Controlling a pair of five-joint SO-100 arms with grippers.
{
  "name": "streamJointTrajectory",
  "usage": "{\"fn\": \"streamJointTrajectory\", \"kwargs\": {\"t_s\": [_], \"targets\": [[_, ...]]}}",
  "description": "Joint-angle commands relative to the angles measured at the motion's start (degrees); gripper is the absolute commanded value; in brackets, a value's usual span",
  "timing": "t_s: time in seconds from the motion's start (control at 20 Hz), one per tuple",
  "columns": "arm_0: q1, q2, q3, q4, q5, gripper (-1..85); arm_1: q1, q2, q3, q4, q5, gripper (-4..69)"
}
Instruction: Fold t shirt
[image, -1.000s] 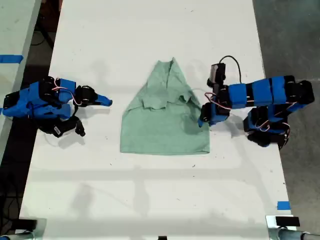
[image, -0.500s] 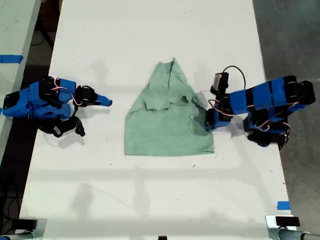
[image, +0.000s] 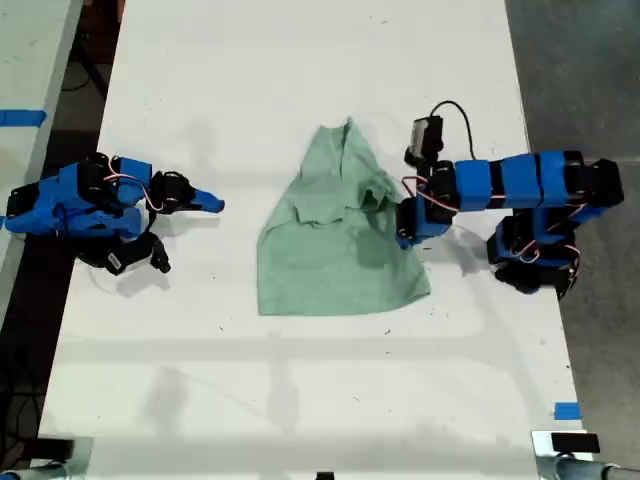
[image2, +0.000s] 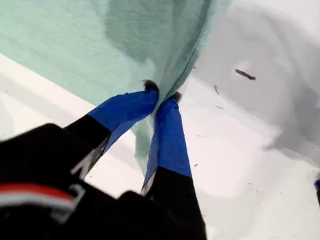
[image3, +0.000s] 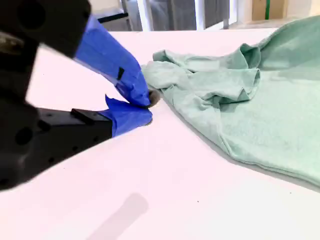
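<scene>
The white tabletop (image: 300, 400) carries the t shirt (image: 335, 250) mid-table, and it has slid toward the exterior view's right. Our first gripper (image2: 161, 97) is clamped on its side hem and lifting; we reckon a fold-over is starting. Our second gripper (image3: 145, 107) sits nearly closed, empty, well apart.

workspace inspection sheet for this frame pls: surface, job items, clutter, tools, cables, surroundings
Surface: white table, a few small dark specks.
Job's things: mint t shirt rumpled mid-table, top bunched, one edge lifted.
Clutter: nothing seen.
Grippers: my first gripper, the tool at the exterior view's right, is shut on the t shirt's edge. My second gripper, at the exterior view's left, is shut and empty, apart from the cloth.
Cables: black cable looping above the first arm.
Surroundings: blue tape, grey floor, second table.
</scene>
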Motion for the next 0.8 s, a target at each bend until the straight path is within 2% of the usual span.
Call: {"fn": "streamJointTrajectory", "kwargs": {"t_s": [0.0,0.2,0.3,0.35,0.4,0.45,0.55,0.75], "targets": [[0.97,0.44,-0.18,0.09,-0.97,0.0,-2.29,-11.51,-18.54,0.26,-4.66,1.9],[1.05,0.44,-0.26,0.18,-0.97,0.0,-2.55,-37.79,-41.75,0.0,-10.63,1.9],[1.14,0.44,-0.26,0.18,-0.97,0.0,-2.2,-46.32,-46.67,-2.29,-12.22,2.8],[1.14,0.44,-0.26,0.18,-0.97,0.0,-2.2,-48.08,-46.76,-3.69,-12.48,7.6],[1.14,0.44,-0.26,0.26,-0.97,0.0,-2.2,-48.78,-46.76,-4.04,-12.48,16.4],[1.14,0.44,-0.26,0.26,-0.97,0.0,-2.29,-48.52,-46.76,-3.43,-12.3,22.0],[1.05,0.44,-0.26,0.26,-0.97,0.0,-2.55,-44.65,-46.76,-0.53,-11.87,27.2],[1.05,0.44,-0.26,0.26,-0.97,0.0,-2.29,-25.31,-40.43,8.79,-9.49,26.5]]}}
